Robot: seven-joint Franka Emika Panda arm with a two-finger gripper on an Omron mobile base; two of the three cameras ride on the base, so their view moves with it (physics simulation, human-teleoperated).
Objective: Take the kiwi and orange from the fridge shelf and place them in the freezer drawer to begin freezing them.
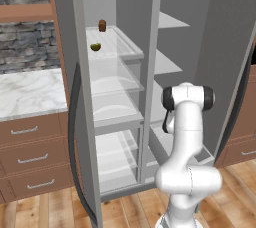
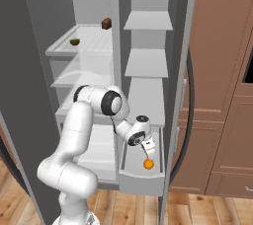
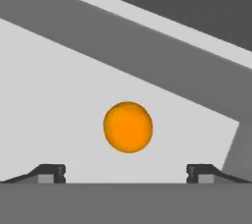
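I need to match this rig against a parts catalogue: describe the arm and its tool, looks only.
The arm is made of glossy white, rounded tubular links with bulbous elbows, joined by dark grey to black collars. No cables or markings show. The tool is small and white in the right base view; its two fingertips are squat, dark grey blocks.

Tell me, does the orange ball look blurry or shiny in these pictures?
In the hand view the small bright-orange ball looks sharp-edged and flat, with no glare spot and no clear shadow on the light-grey drawer floor. In the right base view it is tiny and slightly soft, below the open two-finger gripper.
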